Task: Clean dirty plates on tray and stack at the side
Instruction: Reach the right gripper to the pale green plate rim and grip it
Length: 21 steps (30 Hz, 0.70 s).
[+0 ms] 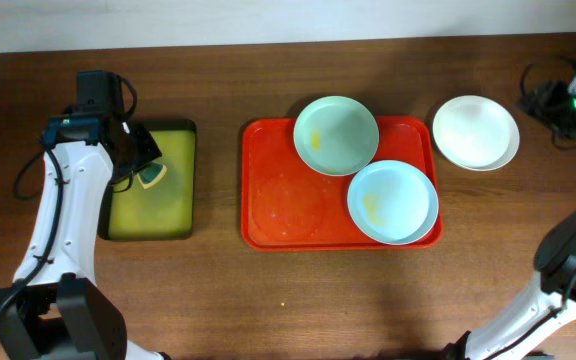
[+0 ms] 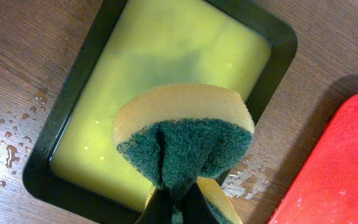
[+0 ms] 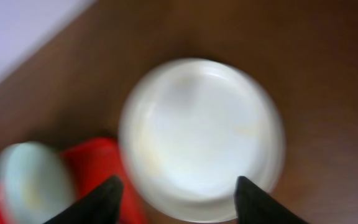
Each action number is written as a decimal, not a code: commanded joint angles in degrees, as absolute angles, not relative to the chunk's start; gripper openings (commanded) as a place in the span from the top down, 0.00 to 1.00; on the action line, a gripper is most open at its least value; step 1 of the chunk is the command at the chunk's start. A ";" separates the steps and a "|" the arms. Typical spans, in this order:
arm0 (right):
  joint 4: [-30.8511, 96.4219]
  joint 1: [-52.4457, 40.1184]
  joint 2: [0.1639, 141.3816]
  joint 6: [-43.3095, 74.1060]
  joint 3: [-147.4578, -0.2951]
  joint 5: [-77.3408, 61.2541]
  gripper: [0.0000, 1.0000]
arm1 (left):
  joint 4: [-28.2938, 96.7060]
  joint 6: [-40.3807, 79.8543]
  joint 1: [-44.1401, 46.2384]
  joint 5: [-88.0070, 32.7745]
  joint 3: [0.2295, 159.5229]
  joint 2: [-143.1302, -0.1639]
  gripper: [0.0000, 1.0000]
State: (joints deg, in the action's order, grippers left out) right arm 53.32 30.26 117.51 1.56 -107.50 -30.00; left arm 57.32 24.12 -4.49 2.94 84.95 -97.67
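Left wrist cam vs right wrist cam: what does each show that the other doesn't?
Left wrist only: yellow sponge with green scouring face, pinched in the left jaws above the black-rimmed rectangular tray of yellow liquid; water droplets beside it. Right wrist only, blurred: round white plate filling the view, a pale mint round plate, right jaws open. Both: large red rectangular plastic tray and brown wooden table.

Overhead view: evenly lit, sharp. Right wrist view is heavily blurred; white plate (image 3: 201, 140) is smeared. Soft shadow is noted beside the tray (image 2: 340, 174).
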 commanded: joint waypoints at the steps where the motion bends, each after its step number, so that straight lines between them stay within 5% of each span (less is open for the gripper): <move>1: 54.74 21.96 116.53 2.22 -107.81 -39.38 0.36 | 57.06 24.80 -4.67 2.72 84.47 -96.77 1.00; 5: 53.71 7.07 119.59 2.22 -107.13 -23.18 0.47 | 57.06 24.80 -4.67 2.72 84.44 -96.77 1.00; 10: 51.00 -4.45 124.88 3.73 -107.02 -6.07 0.48 | 57.06 24.80 -4.67 2.72 84.25 -96.79 1.00; 21: 50.54 -6.28 131.96 3.73 -106.28 -6.26 0.55 | 56.84 24.80 -4.67 2.70 84.03 -96.77 1.00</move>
